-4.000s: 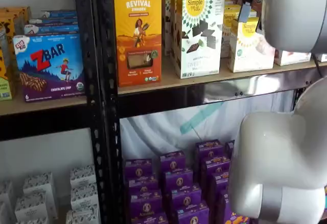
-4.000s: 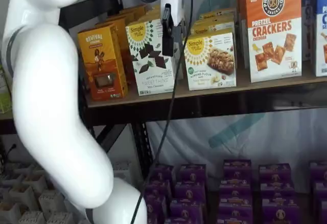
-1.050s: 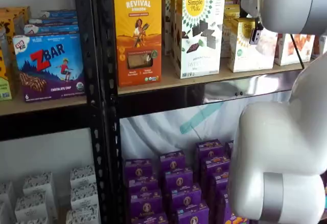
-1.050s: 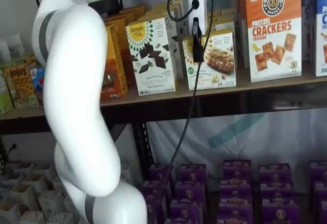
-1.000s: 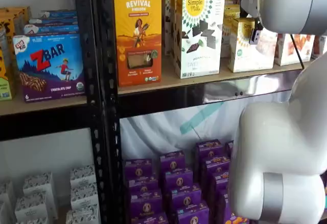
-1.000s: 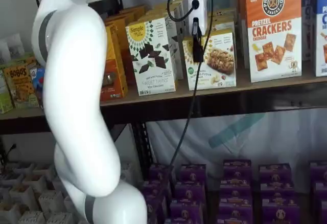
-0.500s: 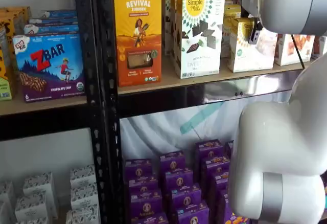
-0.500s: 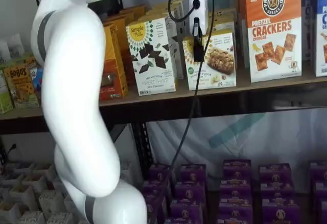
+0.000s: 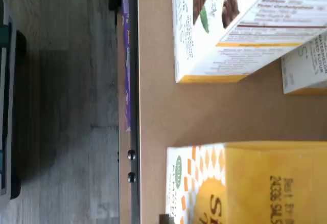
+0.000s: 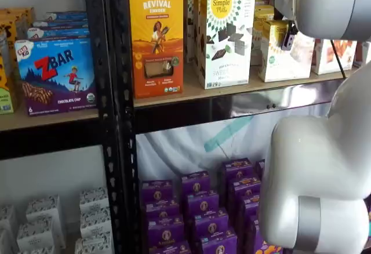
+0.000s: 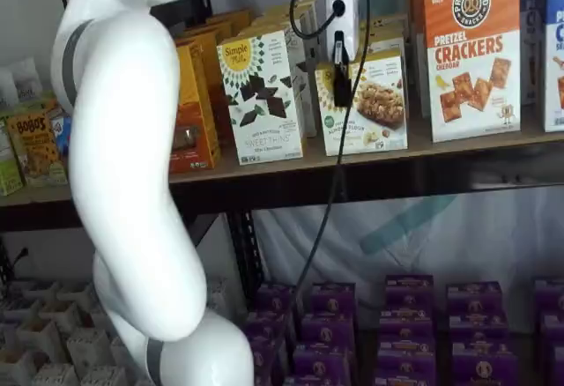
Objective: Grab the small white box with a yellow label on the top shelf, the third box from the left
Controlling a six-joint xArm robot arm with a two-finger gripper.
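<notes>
Black fingers of the pincer (image 11: 341, 73) hang over the front of the small white box (image 11: 374, 104) on the top shelf (image 11: 458, 144), placed to clamp it (gap or grip, I cannot tell), beside 1 taller chocolate box (image 11: 262, 95).

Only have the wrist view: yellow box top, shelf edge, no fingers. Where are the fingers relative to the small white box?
Observer: In a shelf view the fingers hang in front of the small white box, across the left part of its face.
Operator: Open or shut?
Observer: Cannot tell. Both shelf views show only one black finger, side-on, with no gap visible.
Operator: Box off the board yet?
Observer: No, it stands upright on the top shelf, between the taller Simple Mills box and the pretzel crackers box.
</notes>
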